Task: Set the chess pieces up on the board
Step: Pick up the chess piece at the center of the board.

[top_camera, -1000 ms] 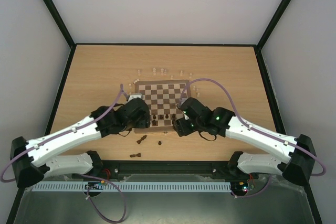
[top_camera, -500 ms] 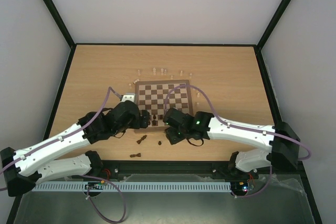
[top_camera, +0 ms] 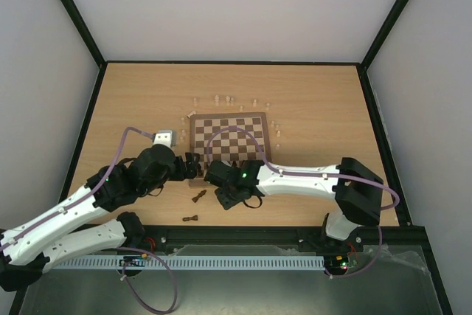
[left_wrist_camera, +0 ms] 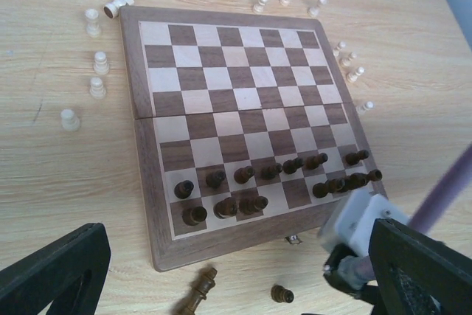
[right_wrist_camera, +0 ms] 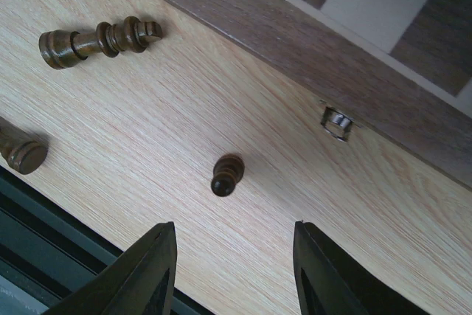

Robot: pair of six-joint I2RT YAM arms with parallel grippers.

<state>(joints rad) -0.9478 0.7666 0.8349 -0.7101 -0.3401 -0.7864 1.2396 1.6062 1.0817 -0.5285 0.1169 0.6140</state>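
The board point(top_camera: 230, 132) lies mid-table; in the left wrist view the board point(left_wrist_camera: 236, 79) has several dark chess pieces point(left_wrist_camera: 243, 175) standing on its two nearest rows. Cream chess pieces point(left_wrist_camera: 96, 86) stand off the board round its far and side edges. A dark pawn point(right_wrist_camera: 227, 175) stands on the table just off the board's near border point(right_wrist_camera: 354, 71). My right gripper point(right_wrist_camera: 234, 271) hovers over it, open, the pawn just ahead of its fingertips. My left gripper point(left_wrist_camera: 236, 285) is open and empty, off the board's near-left corner.
A dark piece point(right_wrist_camera: 99, 38) lies on its side left of the pawn, and another point(right_wrist_camera: 22, 153) lies nearer the table's black front edge point(right_wrist_camera: 44, 204). A metal latch point(right_wrist_camera: 338, 123) sticks out of the board's border. Cream pieces point(top_camera: 227, 99) line the far side.
My left gripper opened and drew back leftward off the board's near rows. My right arm swung left along the board's near edge to over the pawn, its jaws narrowing.
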